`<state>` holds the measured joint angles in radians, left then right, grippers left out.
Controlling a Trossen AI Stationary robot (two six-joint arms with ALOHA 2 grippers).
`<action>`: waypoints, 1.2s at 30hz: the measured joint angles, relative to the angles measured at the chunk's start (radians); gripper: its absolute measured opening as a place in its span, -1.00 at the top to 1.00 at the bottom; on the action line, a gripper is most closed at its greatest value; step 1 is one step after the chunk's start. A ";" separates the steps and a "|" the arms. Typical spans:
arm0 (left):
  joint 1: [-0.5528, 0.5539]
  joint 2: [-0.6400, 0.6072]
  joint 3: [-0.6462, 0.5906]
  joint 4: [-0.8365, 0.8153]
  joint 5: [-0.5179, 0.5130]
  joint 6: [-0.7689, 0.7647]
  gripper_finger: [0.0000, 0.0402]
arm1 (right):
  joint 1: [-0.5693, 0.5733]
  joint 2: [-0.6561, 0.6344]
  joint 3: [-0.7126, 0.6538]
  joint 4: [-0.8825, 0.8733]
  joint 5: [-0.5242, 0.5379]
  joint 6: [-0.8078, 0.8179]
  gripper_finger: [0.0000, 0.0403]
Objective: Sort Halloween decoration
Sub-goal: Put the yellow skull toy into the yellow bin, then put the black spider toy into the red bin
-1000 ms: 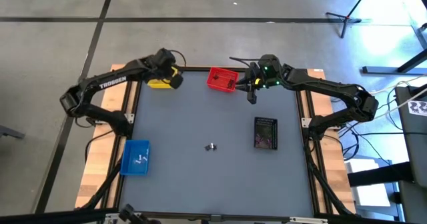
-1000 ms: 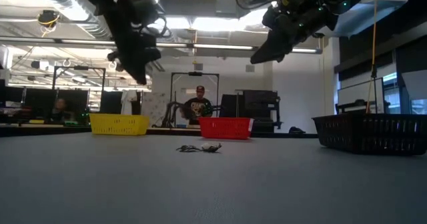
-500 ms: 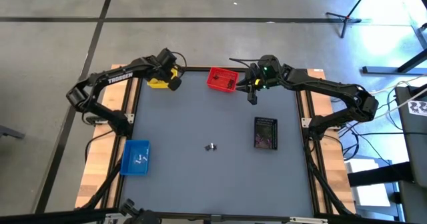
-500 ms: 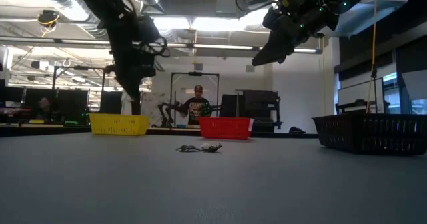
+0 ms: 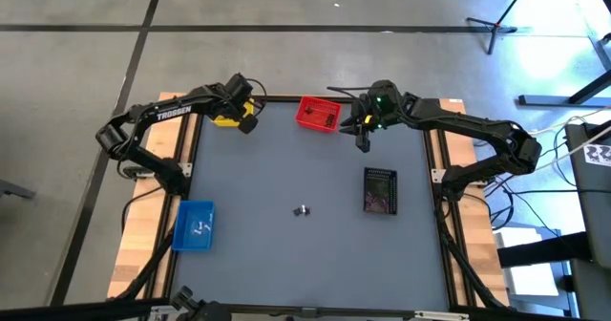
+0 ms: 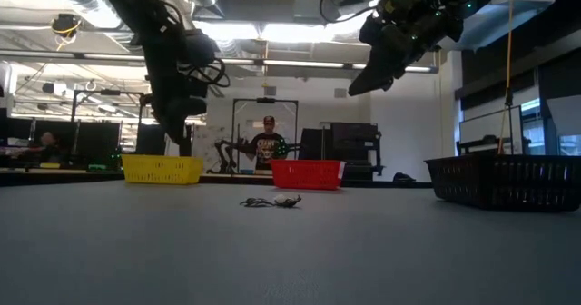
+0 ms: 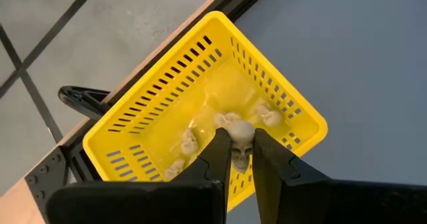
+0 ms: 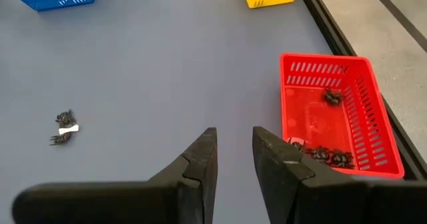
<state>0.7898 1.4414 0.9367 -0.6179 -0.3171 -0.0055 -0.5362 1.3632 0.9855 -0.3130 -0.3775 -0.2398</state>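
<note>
**Left arm about to drop a skull in the yellow bin**

The left gripper (image 7: 239, 159) hangs right above the yellow bin (image 7: 150, 121), fingers pinching a pale little skull (image 7: 240, 141); more skulls lie in the bin below it. Looks like the drop-off step, so next it just needs to let go. The right gripper (image 8: 233, 159) hovers beside the red bin (image 8: 373, 114), fingers slightly apart and empty. Leftover trinkets (image 5: 302, 210) sit mid-table, well away from both.

yellow bin (image 7: 200, 111), red bin (image 8: 337, 114), blue bin (image 5: 195, 224)
</note>
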 joint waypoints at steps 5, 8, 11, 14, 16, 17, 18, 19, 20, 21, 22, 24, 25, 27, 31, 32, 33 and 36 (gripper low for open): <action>0.000 0.000 0.000 0.000 -0.007 0.000 0.86 | 0.000 0.000 0.000 0.003 0.000 0.000 0.53; 0.000 0.000 0.000 0.001 -0.012 0.000 0.86 | 0.000 0.000 0.000 0.003 0.001 0.000 0.53; 0.000 0.000 0.000 0.001 -0.013 0.000 0.86 | 0.000 0.000 0.000 0.003 0.001 0.000 0.53; 0.000 0.000 0.000 0.001 -0.013 0.000 0.85 | 0.000 0.000 0.000 0.003 0.001 0.000 0.53; 0.000 0.000 0.000 0.001 -0.014 0.000 0.81 | 0.000 0.000 0.000 0.003 0.001 -0.001 0.53; 0.002 0.000 0.000 0.001 -0.014 -0.001 0.77 | 0.000 0.000 0.000 0.003 0.001 -0.001 0.53; 0.003 0.000 0.000 0.001 -0.014 -0.001 0.73 | 0.000 0.000 0.000 0.003 0.001 -0.001 0.53; 0.005 0.000 0.000 0.001 -0.014 -0.001 0.69 | 0.000 0.000 0.000 0.003 0.002 -0.001 0.53; 0.007 0.000 0.000 0.001 -0.014 -0.001 0.64 | 0.000 0.000 0.000 0.003 0.002 -0.001 0.53; 0.010 0.000 0.000 0.003 -0.015 -0.001 0.60 | 0.000 0.000 0.000 0.003 0.002 -0.001 0.53; 0.011 0.000 0.000 0.007 -0.015 -0.001 0.56 | 0.000 0.000 0.000 0.003 0.002 -0.001 0.53; 0.011 0.000 0.000 0.016 -0.017 -0.001 0.50 | 0.000 0.000 0.000 0.003 0.002 -0.001 0.53; 0.011 0.000 -0.001 0.023 -0.021 -0.001 0.48 | 0.000 0.000 0.000 0.003 0.002 -0.001 0.53; 0.011 0.000 -0.001 0.045 -0.032 -0.004 0.46 | 0.000 0.000 0.000 0.003 0.002 -0.001 0.53; 0.010 -0.001 -0.001 0.090 -0.024 -0.014 0.46 | 0.000 0.000 0.000 0.005 0.000 0.023 0.53; 0.008 -0.001 -0.001 0.100 -0.011 -0.018 0.46 | 0.000 0.000 0.000 0.005 -0.002 0.029 0.53; 0.007 -0.001 -0.001 0.106 0.009 -0.022 0.46 | 0.000 0.000 0.000 0.005 -0.010 0.032 0.53; -0.009 -0.001 -0.001 0.107 0.113 -0.045 0.46 | 0.007 0.000 0.000 0.003 -0.038 0.035 0.53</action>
<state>0.7804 1.4406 0.9360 -0.5114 -0.2040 -0.0502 -0.5294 1.3632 0.9855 -0.3101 -0.4159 -0.2049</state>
